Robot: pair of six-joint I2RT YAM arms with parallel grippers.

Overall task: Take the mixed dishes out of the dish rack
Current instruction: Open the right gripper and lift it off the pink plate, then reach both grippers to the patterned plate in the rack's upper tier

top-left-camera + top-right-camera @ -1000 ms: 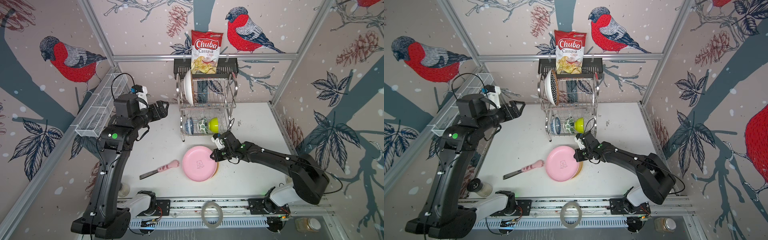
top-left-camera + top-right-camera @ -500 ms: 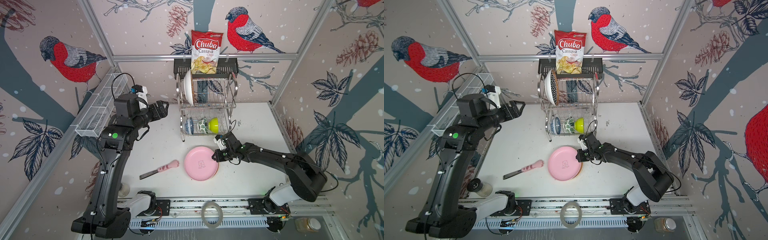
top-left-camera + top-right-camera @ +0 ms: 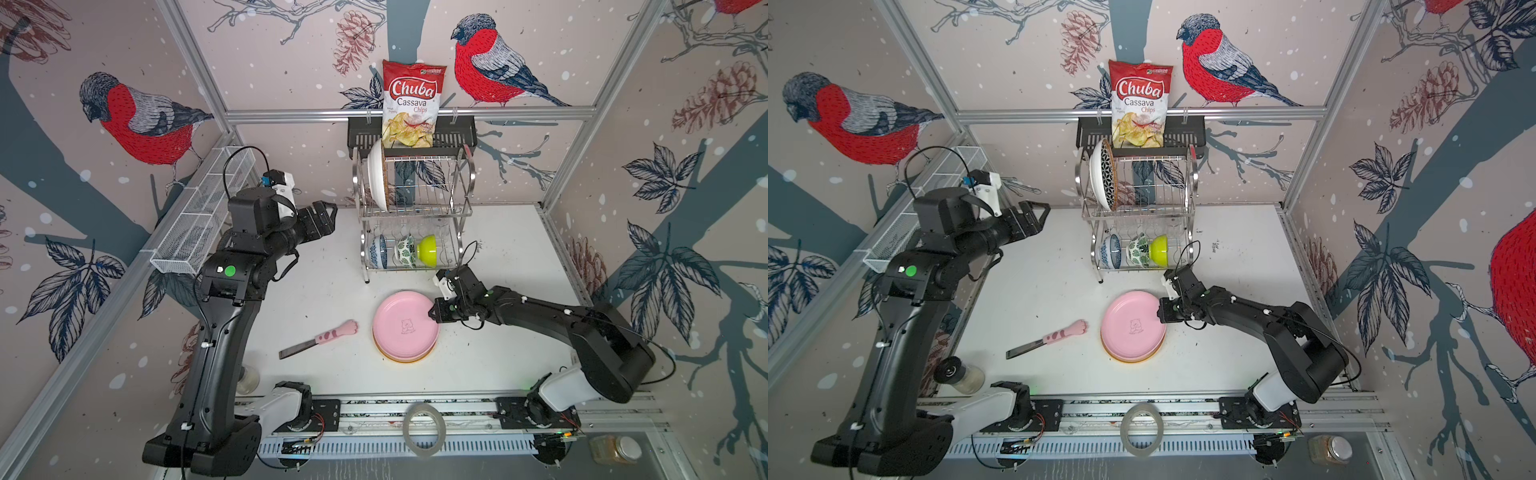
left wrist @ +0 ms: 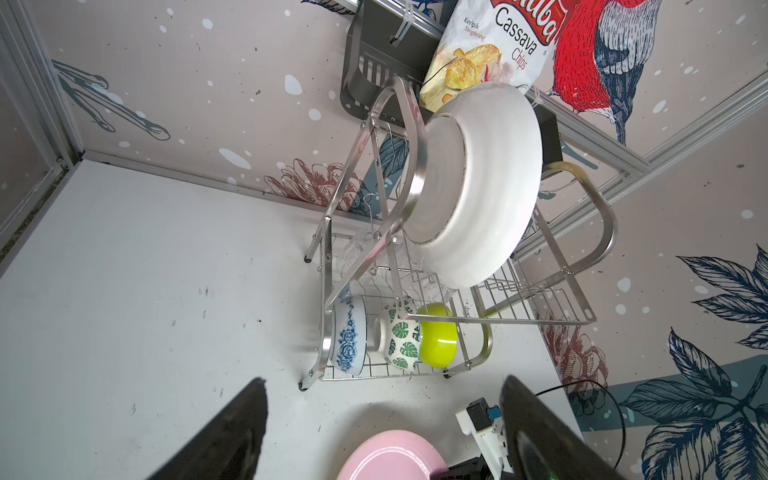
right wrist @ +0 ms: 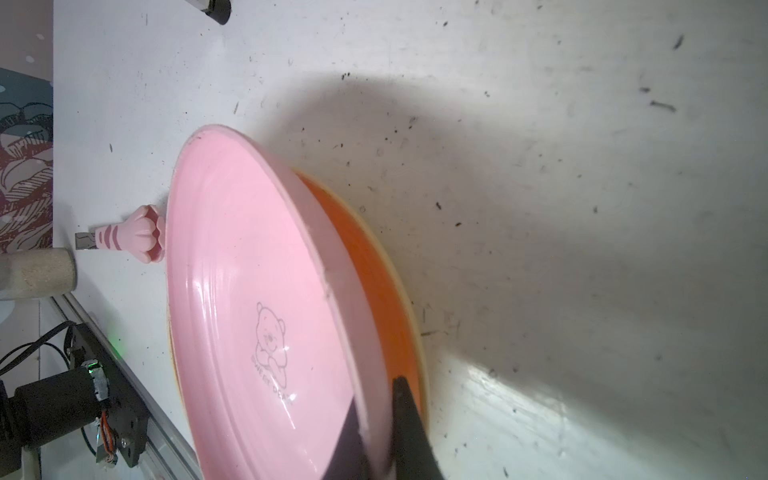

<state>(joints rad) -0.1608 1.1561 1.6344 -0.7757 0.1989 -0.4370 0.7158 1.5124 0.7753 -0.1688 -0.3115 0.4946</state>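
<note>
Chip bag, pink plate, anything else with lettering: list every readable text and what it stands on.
"Chuba": chip bag, white letters on red.
"Cassava Chips": same bag, under the brand.
"Keripik Singkong": same bag, small print, legible in the left wrist view.
Pink plate: lettering under a bear drawing, too blurred to read.
Green mark at the bag's top corner: too small to read.

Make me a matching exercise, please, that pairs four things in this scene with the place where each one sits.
Things
1. pink plate
2. white bowl
3. lime bowl
4. Chuba cassava chips bag

Places
A. in the black wall basket
B. on the lower tier of the dish rack
C. on top of an orange plate on the table
D. upright on the upper tier of the dish rack

Pairs: 1-C, 2-D, 3-B, 4-A
</note>
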